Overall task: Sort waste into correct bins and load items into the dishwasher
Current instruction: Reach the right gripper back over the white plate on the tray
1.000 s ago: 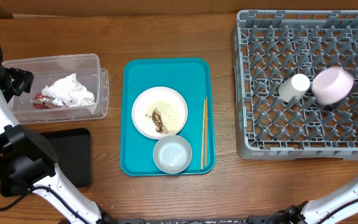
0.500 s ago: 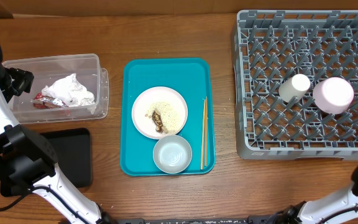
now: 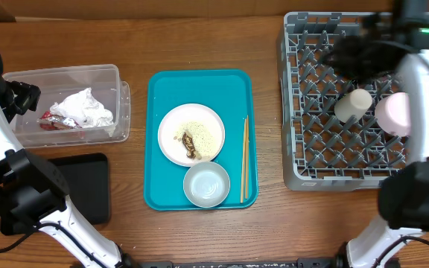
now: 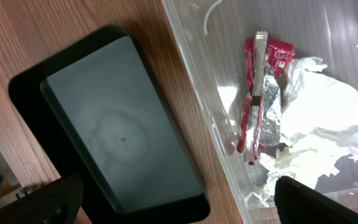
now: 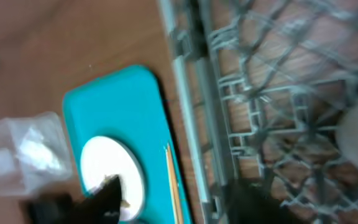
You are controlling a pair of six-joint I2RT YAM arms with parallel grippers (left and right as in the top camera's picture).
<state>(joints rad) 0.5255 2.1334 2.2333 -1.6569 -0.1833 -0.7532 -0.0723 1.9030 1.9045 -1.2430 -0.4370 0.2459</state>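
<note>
The pink bowl lies upside down in the grey dishwasher rack, beside the small white cup. My right gripper hovers over the rack's back part, open and empty; its wrist view is blurred. On the teal tray sit the plate with rice and brown scraps, the grey bowl and the chopsticks. Crumpled napkins and a red wrapper lie in the clear tub. My left gripper stands wide open over the tub's edge and the black tray.
The rack fills the right side of the table. The black tray lies just in front of the clear tub at the left. Bare wood shows between the tub, the teal tray and the rack.
The pink bowl has settled upside down in the rack and been let go. My right arm has swung in over the rack toward its back left. The left arm has not moved.
</note>
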